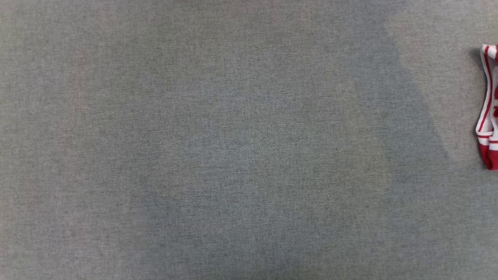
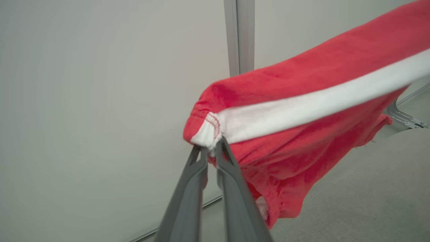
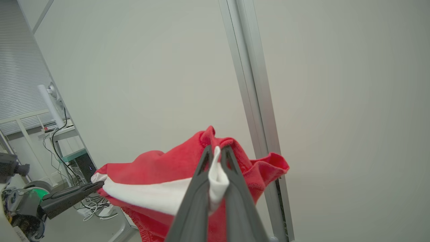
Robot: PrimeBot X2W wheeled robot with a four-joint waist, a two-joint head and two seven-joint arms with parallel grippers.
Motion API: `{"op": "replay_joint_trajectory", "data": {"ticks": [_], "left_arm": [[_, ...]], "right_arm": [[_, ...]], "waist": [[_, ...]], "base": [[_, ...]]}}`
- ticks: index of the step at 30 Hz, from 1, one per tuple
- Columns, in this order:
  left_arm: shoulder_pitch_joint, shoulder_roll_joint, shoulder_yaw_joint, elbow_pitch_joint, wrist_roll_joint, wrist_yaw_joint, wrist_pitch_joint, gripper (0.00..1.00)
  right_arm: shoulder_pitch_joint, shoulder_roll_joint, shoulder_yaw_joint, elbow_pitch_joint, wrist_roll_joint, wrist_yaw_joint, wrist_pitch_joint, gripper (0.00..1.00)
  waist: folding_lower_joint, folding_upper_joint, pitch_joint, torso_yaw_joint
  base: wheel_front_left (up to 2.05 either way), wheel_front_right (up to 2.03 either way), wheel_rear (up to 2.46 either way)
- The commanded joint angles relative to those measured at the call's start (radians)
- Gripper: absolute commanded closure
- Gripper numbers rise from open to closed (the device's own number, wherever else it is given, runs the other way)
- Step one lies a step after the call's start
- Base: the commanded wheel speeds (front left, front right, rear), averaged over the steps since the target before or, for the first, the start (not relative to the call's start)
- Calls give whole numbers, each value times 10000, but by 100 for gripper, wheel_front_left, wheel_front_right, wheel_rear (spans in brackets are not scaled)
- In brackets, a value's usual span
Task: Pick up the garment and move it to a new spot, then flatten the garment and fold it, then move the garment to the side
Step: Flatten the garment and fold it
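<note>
Pale wall behind, grey cloth-covered desk below: the red garment is held up between two grips.

The left fingers are clamped on a hemmed corner where the white stripe ends. The right fingers pinch a fold of the same white band, with red cloth bunched around them. Between the grips the garment sags, apparently clear of the desk. It looks soft, light and limp, a fleecy knit likely to drape rather than slip, so hems and corners seem the surest holds for spreading it flat. A red-and-white cloth lies at the desk's right edge; whether it is the same piece I cannot tell.
</note>
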State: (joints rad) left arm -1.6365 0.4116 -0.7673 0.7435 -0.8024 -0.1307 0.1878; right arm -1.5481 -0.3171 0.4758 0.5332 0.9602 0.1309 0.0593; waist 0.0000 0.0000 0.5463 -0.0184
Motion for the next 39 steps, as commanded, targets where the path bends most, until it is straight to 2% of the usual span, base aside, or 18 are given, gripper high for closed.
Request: {"op": "replay_joint_trajectory", "data": {"ticks": [1, 6, 11, 15, 23, 26, 30, 31, 39], "left_arm": [[202, 73, -235, 144, -198, 15, -189, 100], [1214, 203, -1147, 182, -848, 14, -754, 100], [2656, 653, -1980, -32, -1502, 12, -1259, 100], [4022, 1052, -2416, -327, -2137, 14, -1108, 100], [7027, 1780, -2940, -2158, -3580, 132, -217, 100], [8049, 2218, -3191, -3321, -3848, 512, 97, 100], [9240, 2935, -3488, -5230, -4199, 1257, 500, 100], [9240, 2935, -3488, -5230, -4199, 1257, 500, 100], [11096, 4360, -3913, -9046, -4604, 3109, 809, 100]], "right_arm": [[229, -94, 348, 97, 132, 2, -106, 100], [1187, -295, 1348, 114, 497, 2, -453, 100], [2716, -546, 2352, -259, 909, 2, -1113, 100], [4060, -796, 2991, -214, 1177, 2, -1456, 100], [6632, -1603, 3631, -479, 1879, 2, -598, 100], [7556, -1923, 3546, -830, 2062, 2, -328, 100], [8915, -2317, 3234, -1508, 2230, 2, -125, 100], [8915, -2317, 3234, -1508, 2230, 2, -125, 100], [12072, -3108, 1947, -3438, 2246, 2, 321, 100]], "waist": [[0, 0, 14, 33], [0, 0, -100, 84], [0, 0, -579, -65], [0, 0, -1317, -135], [0, 0, -3162, -133], [0, 0, -3756, -166], [0, 0, -4387, -210], [0, 0, -4387, -210], [0, 0, -5041, -163]], "base": [[0, 0, 0], [0, 0, 0], [0, 0, 0], [0, 0, 0], [0, 0, 0], [0, 0, 0], [0, 0, 0], [0, 0, 0], [0, 0, 0]]}}
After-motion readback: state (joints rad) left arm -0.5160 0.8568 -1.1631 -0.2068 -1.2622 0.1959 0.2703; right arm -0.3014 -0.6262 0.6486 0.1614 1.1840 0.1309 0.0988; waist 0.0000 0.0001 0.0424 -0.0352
